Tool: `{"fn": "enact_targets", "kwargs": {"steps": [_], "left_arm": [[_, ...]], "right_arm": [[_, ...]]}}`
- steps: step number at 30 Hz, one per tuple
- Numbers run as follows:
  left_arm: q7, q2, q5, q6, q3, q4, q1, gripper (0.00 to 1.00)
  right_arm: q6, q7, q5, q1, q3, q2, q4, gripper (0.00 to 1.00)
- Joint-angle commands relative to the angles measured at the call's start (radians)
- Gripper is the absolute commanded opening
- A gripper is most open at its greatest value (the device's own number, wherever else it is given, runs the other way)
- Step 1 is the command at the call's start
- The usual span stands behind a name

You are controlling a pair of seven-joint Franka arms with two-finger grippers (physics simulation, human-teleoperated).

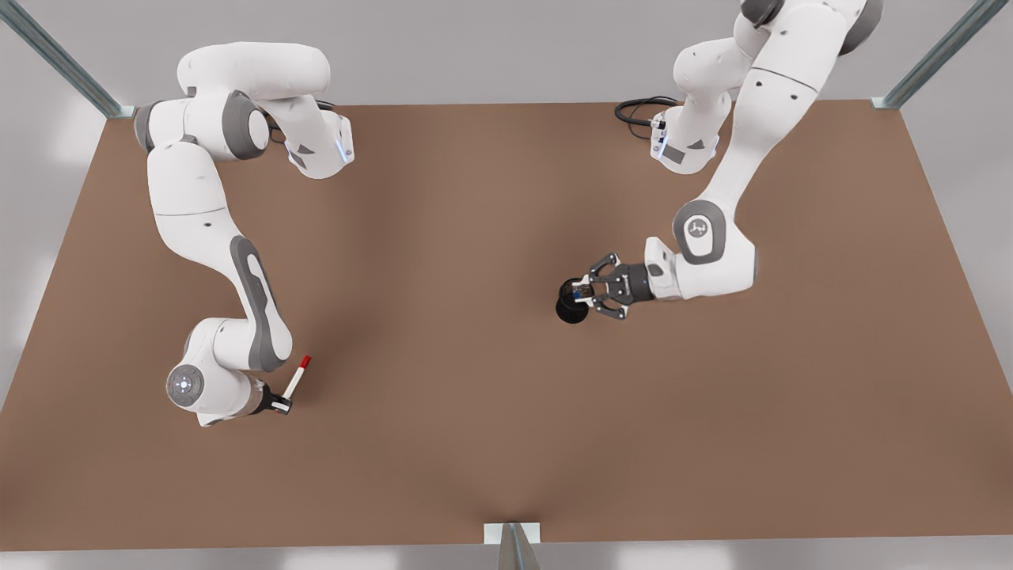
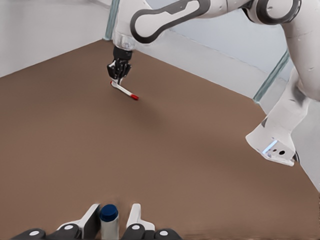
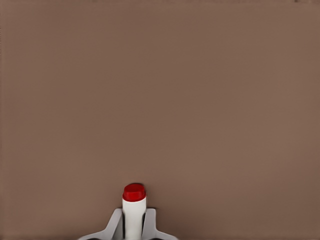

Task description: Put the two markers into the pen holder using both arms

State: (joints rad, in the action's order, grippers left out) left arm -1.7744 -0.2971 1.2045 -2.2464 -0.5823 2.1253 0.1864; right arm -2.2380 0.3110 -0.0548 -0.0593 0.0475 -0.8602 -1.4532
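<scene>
My left gripper hovers tilted over the pen holder, a small black cup, at the front view's centre right. The blue-capped marker stands between its fingers. They are slightly parted, with a narrow gap on one side. A bit of blue shows at the cup's rim. Low at the front view's left, my right gripper is shut on the white end of the red-capped marker. That marker points out past the fingertips and slants down to the table.
The brown table stretches between the two arms. Metal frame posts stand at its corners and at the middle of the front edge. A black cable loops near one arm's base.
</scene>
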Motion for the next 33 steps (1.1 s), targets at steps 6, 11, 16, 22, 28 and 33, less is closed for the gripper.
{"fn": "enact_targets", "kwargs": {"steps": [6,11,16,22,28,33], "left_arm": [[-0.709,0.016,0.018,-0.002,-0.002,0.071,0.007,0.98],[-0.132,0.015,-0.359,0.103,0.11,-0.183,0.008,1.0],[0.942,-0.148,-0.965,0.528,0.252,-0.696,0.005,1.0],[1.79,-0.059,-1.235,0.665,0.291,-0.757,0.005,1.0],[1.869,0.049,-1.229,0.66,0.547,-0.757,-0.205,1.0],[1.943,0.004,-1.232,0.657,0.547,-0.768,-0.212,1.0]], "right_arm": [[0.006,-0.001,0.006,0.002,0.0,0.004,0.008,0.27],[0.044,0.003,0.009,0.012,0.0,0.015,0.022,0.25],[0.166,0.125,0.024,0.073,0.003,0.046,0.088,0.25],[0.241,0.407,0.038,0.194,0.023,0.119,0.091,0.24],[0.35,0.652,0.041,0.334,0.034,0.167,0.183,0.22],[0.296,0.74,0.038,0.461,0.038,0.197,0.185,0.21]]}}
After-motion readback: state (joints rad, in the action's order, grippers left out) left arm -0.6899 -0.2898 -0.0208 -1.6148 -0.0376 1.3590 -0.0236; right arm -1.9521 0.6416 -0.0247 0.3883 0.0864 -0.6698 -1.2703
